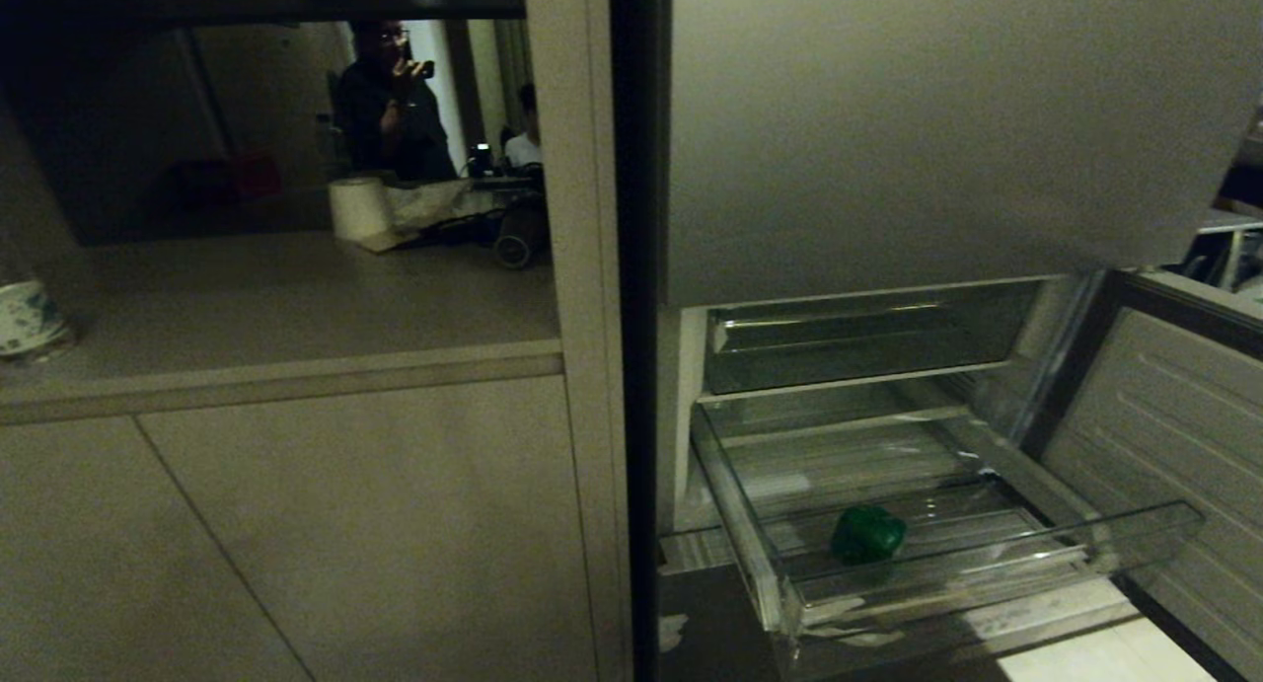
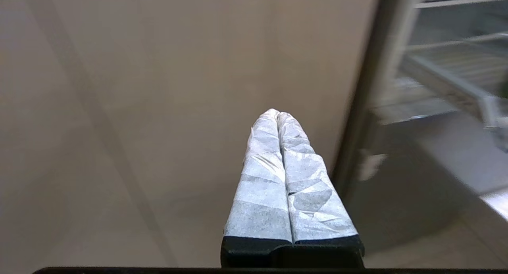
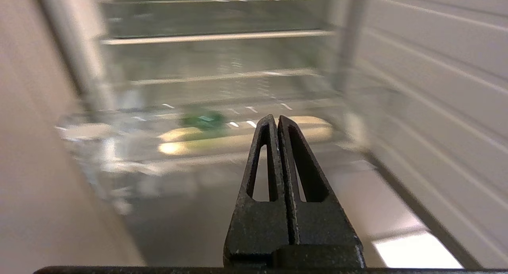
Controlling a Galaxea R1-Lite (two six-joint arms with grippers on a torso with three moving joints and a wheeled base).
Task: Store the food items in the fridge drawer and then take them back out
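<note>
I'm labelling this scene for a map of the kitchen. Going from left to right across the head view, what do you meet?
Patterned cup on the counter → paper towel roll → person beyond the counter → dark fridge edge → green food item in the pulled-out fridge drawer → open fridge door.

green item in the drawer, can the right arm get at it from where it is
Probably yes: the fridge drawer is pulled out, the green item lies uncovered, and the shut right gripper faces it unobstructed.
</note>
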